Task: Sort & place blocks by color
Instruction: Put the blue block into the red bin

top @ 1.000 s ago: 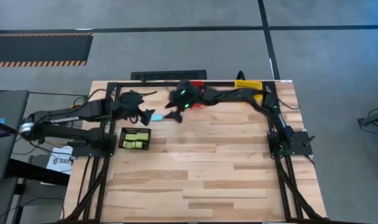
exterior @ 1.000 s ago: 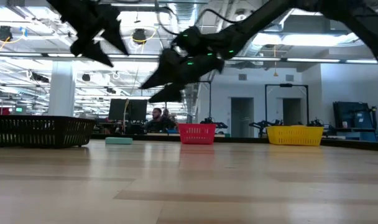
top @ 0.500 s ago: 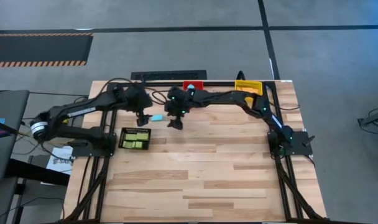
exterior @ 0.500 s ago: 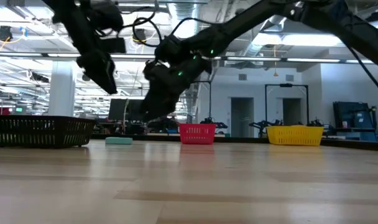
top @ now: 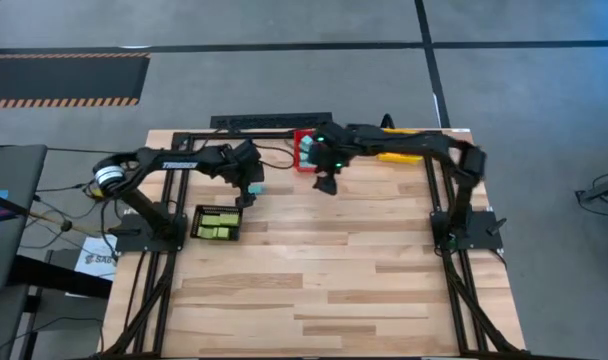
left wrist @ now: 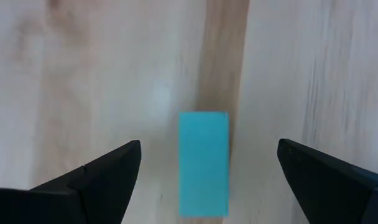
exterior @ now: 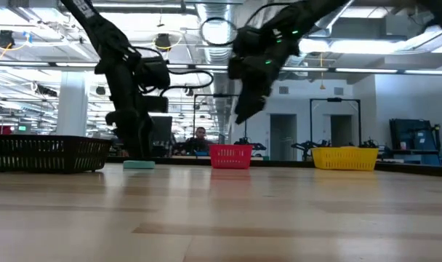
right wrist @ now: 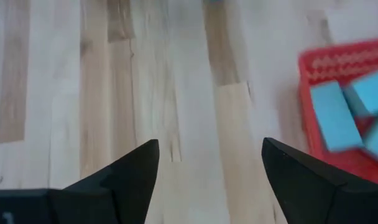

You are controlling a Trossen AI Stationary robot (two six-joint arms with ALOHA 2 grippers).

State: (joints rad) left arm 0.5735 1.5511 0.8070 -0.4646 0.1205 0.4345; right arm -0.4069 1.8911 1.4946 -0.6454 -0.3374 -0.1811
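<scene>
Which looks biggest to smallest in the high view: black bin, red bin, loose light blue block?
1. Black bin, clearly largest.
2. Red bin, smaller, though the right arm partly covers it.
3. Light blue block, far smallest, under the open left hand.

Most of the bench (top: 314, 290) is lying open: the whole near half and the middle are carrying nothing, so a gripper could pass there freely. The obstacles are crowding the far edge. The red bin (top: 306, 150), holding light blue blocks (right wrist: 338, 115), is standing at the middle of that edge, the yellow bin (top: 399, 140) beside it toward the far right corner. The black bin (top: 216, 222) is sitting near the left edge. Between the black bin and the red one, a single light blue block (left wrist: 203, 163) is lying flat with bare wood on both sides; the left gripper (left wrist: 204, 171), spread wide, is straddling it without touching. The right gripper (top: 327, 182), fingers apart, is hanging just beside the red bin over bare wood.
</scene>
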